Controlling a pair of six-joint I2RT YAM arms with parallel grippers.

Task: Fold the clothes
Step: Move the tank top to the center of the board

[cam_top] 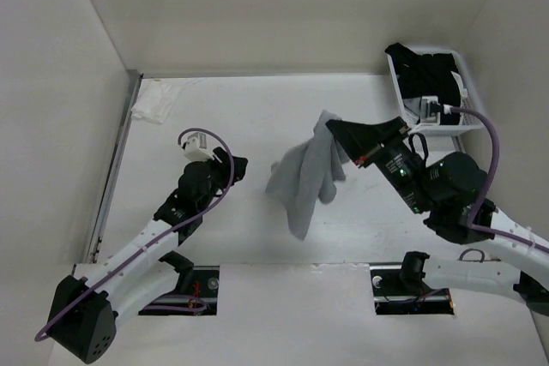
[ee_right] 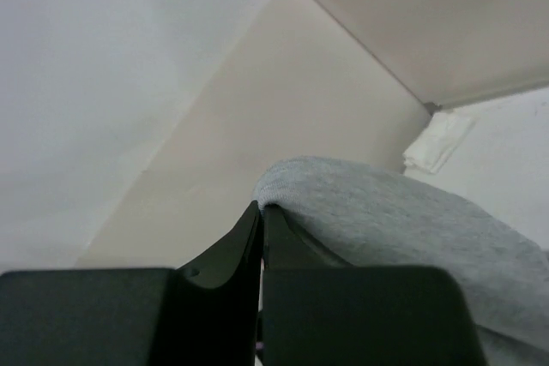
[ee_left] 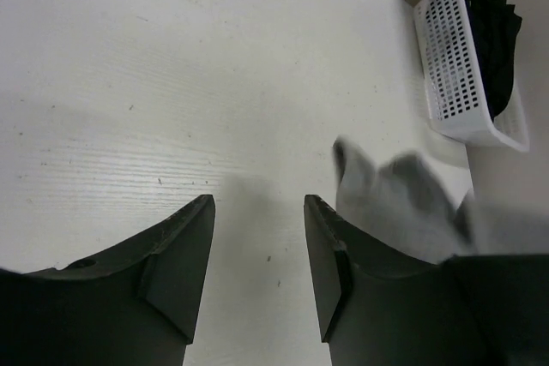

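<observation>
**A:** Start at the near edge. What were the arms doing?

**B:** Both reached out from there over the table (cam_top: 249,117). The left claw (ee_left: 257,203) hovered low, left of centre, its fingers spread and nothing between them.

**A:** Why spread?

**B:** My guess is that it was waiting. It pointed right, toward the top (cam_top: 304,182), as if ready to take a hanging edge. It was near the fabric but apart from it.

**A:** And the top itself?

**B:** It was around the middle of the table, lifted. It hung in a crumpled grey bunch from the right claw (cam_top: 333,129), whose fingers were pressed together on a fold at its upper end. Whether the lowest tip brushed the table, I could not tell.

**A:** Why hold it up like that?

**B:** Probably to let it drop open so it could be spread flat. I judged that no fold had been made yet.

**A:** What was further back?

**B:** At the far right stood a white basket (cam_top: 461,126) with black clothes (cam_top: 420,70) in it, just behind the right arm. In the far left corner lay a small white cloth (cam_top: 154,107), rumpled and well apart from the top.

**A:** And the surface and the room?

**B:** The table was white, with a faint grain and a few specks up close. Plain pale walls closed it in on the left, right and far sides, and a metal strip ran along the left edge.
</observation>
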